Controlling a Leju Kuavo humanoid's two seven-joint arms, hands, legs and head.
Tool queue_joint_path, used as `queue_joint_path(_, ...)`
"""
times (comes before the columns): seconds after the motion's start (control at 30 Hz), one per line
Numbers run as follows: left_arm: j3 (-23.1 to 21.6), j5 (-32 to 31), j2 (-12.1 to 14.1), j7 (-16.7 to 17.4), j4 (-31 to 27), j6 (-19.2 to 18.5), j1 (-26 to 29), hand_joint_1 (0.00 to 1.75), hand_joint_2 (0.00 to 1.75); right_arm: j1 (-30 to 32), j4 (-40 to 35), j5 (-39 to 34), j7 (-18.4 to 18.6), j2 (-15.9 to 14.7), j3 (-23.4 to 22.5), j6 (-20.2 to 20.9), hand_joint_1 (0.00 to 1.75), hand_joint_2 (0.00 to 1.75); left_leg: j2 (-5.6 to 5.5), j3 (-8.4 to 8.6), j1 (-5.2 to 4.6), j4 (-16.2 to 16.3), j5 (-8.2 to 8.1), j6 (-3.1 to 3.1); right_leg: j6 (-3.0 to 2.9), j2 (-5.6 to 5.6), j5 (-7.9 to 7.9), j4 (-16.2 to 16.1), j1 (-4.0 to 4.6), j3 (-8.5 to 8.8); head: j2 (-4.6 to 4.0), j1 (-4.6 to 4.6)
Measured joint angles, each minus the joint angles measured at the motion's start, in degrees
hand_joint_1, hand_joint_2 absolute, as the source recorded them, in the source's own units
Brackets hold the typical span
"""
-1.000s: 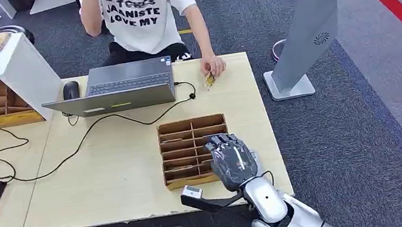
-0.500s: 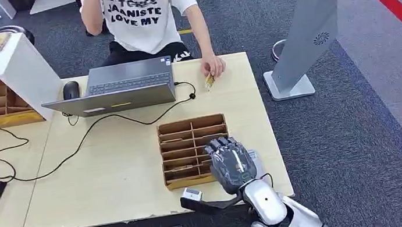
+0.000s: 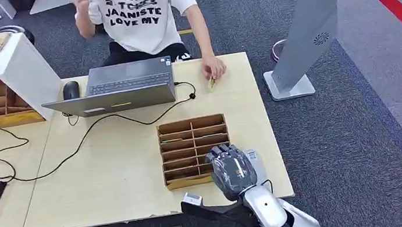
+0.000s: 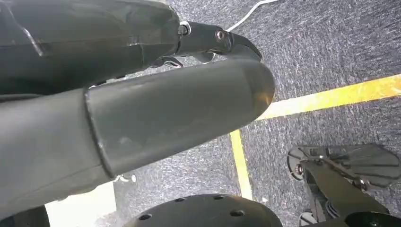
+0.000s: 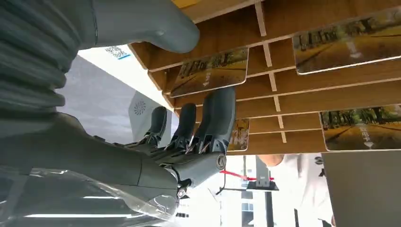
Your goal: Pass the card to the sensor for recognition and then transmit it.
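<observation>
Cards (image 5: 210, 71): four in wooden tray (image 3: 191, 125), seen from right wrist | right robot hand (image 3: 230, 168) over tray on table (image 3: 111, 160), fingers (image 5: 215, 113) apart, empty | left robot hand (image 4: 142, 118): grip unclear

The right hand (image 3: 232, 170) has barely moved and is still over the near right corner of the wooden tray (image 3: 192, 138).

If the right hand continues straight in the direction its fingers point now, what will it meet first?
Most likely the wooden card organizer. The right hand hovers at its near right corner, fingers aimed across the slots. In the right wrist view they reach toward a card in a slot, though depth is unclear.
</observation>
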Motion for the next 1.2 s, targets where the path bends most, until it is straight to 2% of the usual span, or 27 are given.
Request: queue_joint_path(1.2, 0.0, 0.0, 0.24, 0.0, 0.0, -0.02, 0.0, 0.0, 0.0, 0.26, -0.72, 0.02, 0.17, -0.2, 0.02, 0.02, 0.84, 1.75, 0.0, 0.0, 0.0, 0.0, 0.0, 0.0, 0.0, 0.0, 0.0, 0.0, 0.0, 0.0, 0.02, 0.0)
